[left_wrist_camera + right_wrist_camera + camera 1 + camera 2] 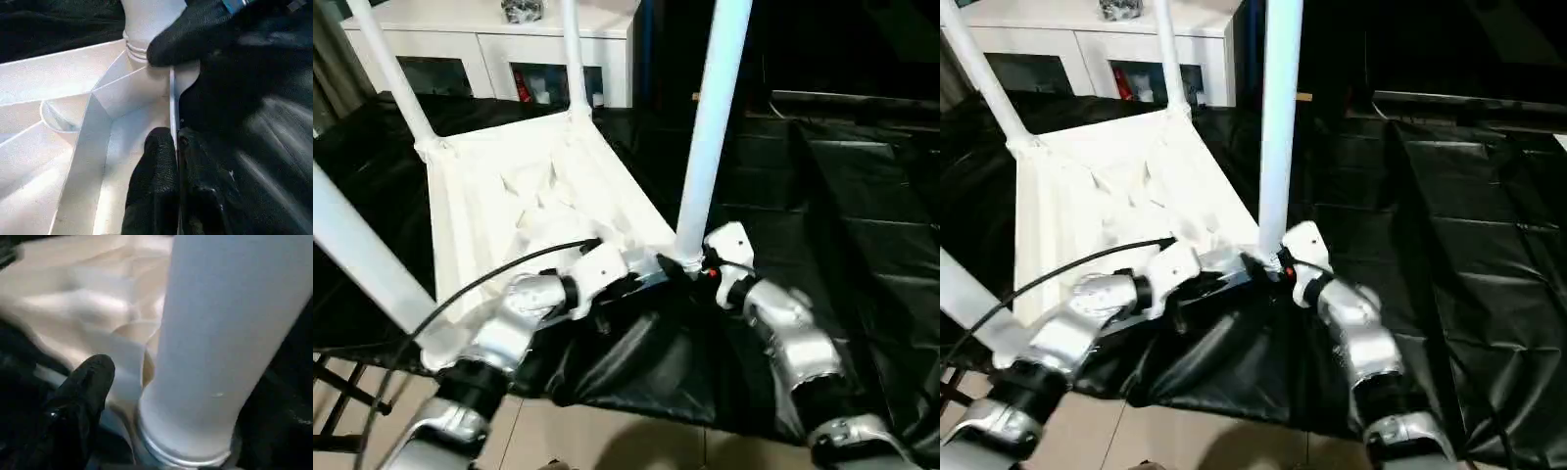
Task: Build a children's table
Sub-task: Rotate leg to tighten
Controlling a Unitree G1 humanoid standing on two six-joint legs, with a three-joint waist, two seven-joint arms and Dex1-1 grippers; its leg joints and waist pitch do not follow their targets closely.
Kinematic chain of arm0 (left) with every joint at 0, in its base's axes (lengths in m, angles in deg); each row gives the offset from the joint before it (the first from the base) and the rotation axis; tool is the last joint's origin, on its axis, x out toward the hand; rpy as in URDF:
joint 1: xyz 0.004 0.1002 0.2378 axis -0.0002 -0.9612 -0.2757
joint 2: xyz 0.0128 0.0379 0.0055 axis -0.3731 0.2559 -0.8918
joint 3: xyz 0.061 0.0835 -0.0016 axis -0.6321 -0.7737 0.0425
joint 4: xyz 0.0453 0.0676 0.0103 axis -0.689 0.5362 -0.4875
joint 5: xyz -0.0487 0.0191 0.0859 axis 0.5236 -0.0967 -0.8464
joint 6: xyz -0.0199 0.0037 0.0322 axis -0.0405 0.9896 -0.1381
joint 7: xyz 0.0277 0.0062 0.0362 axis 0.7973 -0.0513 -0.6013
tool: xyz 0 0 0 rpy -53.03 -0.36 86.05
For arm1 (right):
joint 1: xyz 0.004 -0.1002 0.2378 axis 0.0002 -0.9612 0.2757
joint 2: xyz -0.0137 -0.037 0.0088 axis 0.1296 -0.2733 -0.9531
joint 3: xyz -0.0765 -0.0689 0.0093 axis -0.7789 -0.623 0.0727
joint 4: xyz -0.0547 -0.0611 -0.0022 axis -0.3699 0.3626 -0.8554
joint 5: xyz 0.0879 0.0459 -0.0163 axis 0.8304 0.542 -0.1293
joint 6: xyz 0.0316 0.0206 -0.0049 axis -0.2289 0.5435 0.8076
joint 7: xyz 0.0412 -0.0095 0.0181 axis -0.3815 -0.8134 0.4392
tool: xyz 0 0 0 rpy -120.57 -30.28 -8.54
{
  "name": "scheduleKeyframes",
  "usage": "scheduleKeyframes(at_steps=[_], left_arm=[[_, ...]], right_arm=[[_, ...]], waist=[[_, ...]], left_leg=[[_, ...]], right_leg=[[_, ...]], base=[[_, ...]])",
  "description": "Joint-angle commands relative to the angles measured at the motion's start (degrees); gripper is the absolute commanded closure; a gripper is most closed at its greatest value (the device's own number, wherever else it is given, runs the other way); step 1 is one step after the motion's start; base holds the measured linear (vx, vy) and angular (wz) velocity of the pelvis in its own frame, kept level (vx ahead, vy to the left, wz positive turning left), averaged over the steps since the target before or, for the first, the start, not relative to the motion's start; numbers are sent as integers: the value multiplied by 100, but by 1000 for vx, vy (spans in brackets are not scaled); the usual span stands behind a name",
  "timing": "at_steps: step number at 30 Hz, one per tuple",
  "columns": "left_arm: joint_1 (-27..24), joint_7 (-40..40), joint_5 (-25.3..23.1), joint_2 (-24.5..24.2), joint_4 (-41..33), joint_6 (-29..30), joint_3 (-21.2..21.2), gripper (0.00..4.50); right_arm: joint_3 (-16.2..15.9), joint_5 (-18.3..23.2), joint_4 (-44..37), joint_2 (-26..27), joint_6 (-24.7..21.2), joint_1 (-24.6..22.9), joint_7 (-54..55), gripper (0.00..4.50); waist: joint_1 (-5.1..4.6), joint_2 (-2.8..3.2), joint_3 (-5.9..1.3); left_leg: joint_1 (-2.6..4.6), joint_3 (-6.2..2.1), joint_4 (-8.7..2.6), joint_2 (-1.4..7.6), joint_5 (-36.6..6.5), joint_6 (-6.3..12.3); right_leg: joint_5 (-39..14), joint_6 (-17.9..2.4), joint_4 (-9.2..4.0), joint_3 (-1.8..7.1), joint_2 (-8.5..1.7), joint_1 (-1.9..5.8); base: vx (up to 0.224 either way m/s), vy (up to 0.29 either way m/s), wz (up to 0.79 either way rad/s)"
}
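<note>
Tabletop (538, 196) lies upside down on black sheet (862, 225), legs up. L gripper (171, 161) pinched tight on tabletop's near edge wall. R gripper (690, 266) spread wide at base of near-right leg (710, 117), finger (80, 396) beside it, no grip.

The room is dim and the black cloth (862, 225) swallows most detail, while the white tabletop (538, 186) glares nearly blown out, its ribs barely readable. The wrist views are soft: the leg (220, 342) looms out of focus, perhaps from closeness, and one black finger (83, 396) smears.
</note>
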Motion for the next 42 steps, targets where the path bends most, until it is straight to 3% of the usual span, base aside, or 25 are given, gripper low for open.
scheduleKeyframes(at_steps=[1, 4, 6, 7, 9, 13, 14, 15, 18, 22, 25, 33, 35, 37, 42], left_arm=[[-113, 382, 301, -63, -141, -163, -1, 450], [-244, 759, 450, -367, -339, -120, 66, 450], [-308, 897, 522, -519, -418, -119, 105, 450], [-376, 994, 586, -630, -498, -75, 146, 450], [-497, 1139, 680, -823, -640, -24, 207, 450], [-657, 1332, 796, -1050, -825, 56, 285, 450], [-698, 1381, 830, -1106, -874, 78, 302, 450], [-723, 1414, 856, -1144, -904, 85, 311, 450], [-775, 1516, 894, -1258, -976, 123, 293, 450], [-792, 1623, 890, -1369, -1001, 144, 246, 450], [-790, 1600, 872, -1337, -999, 159, 232, 450], [-780, 1568, 869, -1296, -1085, 257, 143, 450], [-734, 1601, 871, -1301, -1078, 280, 138, 450], [-725, 1608, 869, -1305, -1076, 281, 136, 450], [-737, 1639, 871, -1311, -1088, 298, 108, 450]], right_arm=[[-51, 107, 155, -106, 65, 166, -451, 48], [-181, 195, 241, -324, 83, 308, -1234, 48], [-284, 245, 233, -430, -10, 351, -1655, 48], [-379, 245, 220, -494, 1, 369, -1906, 48], [-533, 247, 193, -585, 29, 392, -2267, 48], [-622, 245, 249, -596, 79, 444, -2598, 48], [-636, 247, 278, -584, 95, 463, -2667, 48], [-641, 250, 305, -571, 112, 481, -2714, 48], [-632, 278, 395, -493, 162, 551, -2743, 48], [-620, 338, 423, -357, 228, 668, -2784, 48], [-611, 346, 451, -329, 203, 718, -2779, 48], [-635, 300, 584, -278, 147, 698, -2889, 113], [-671, 282, 618, -278, 173, 677, -2923, 136], [-677, 280, 625, -278, 179, 676, -2925, 152], [-644, 353, 611, -244, 89, 652, -2959, 193]], waist=[[15, -172, -341], [64, -132, -372], [73, -202, -373], [88, -175, -356], [95, -195, -332], [56, -281, -287], [41, -278, -281], [22, -345, -283], [23, -333, -283], [24, -382, -290], [24, -380, -287], [45, -368, -307], [65, -323, -311], [61, -334, -312], [63, -285, -318]], left_leg=[[10, -84, -379, 206, -1213, 445], [-9, -57, -322, 217, -717, 678], [-30, -46, -299, 217, -648, 789], [-22, -43, -297, 222, -719, 788], [-23, -45, -315, 232, -902, 696], [4, -74, -379, 256, -1247, 405], [-2, -73, -384, 254, -1256, 386], [-7, -64, -379, 251, -1249, 384], [27, -54, -370, 254, -1181, 379], [39, -41, -358, 254, -985, 432], [37, -41, -359, 251, -981, 417], [45, -42, -345, 245, -976, 373], [44, -48, -341, 241, -932, 386], [44, -46, -343, 244, -954, 381], [55, -51, -345, 244, -1025, 337]], right_leg=[[-1274, -1250, -405, 200, -290, 252], [-428, -1507, -274, 179, -257, 259], [-257, -1564, -243, 169, -257, 264], [-389, -1561, -257, 174, -261, 236], [-706, -1522, -275, 173, -267, 233], [-1389, -1345, -317, 197, -291, 216], [-1402, -1345, -320, 199, -285, 213], [-1404, -1333, -323, 197, -276, 214], [-1287, -1392, -305, 215, -279, 189], [-947, -1468, -265, 216, -269, 196], [-910, -1494, -257, 216, -270, 202], [-698, -1573, -235, 215, -265, 225], [-595, -1609, -221, 212, -265, 232], [-547, -1633, -220, 207, -259, 236], [-446, -1690, -213, 203, -255, 245]], base=[[0, 0, 0], [0, 0, 0], [0, 0, 0], [0, 0, 0], [0, 0, 0], [0, 0, 0], [0, 0, 0], [0, 0, 0], [0, 0, 0], [0, 0, 0], [0, 0, 0], [0, 0, 0], [0, 0, 0], [0, 0, 0], [0, 0, 0]])
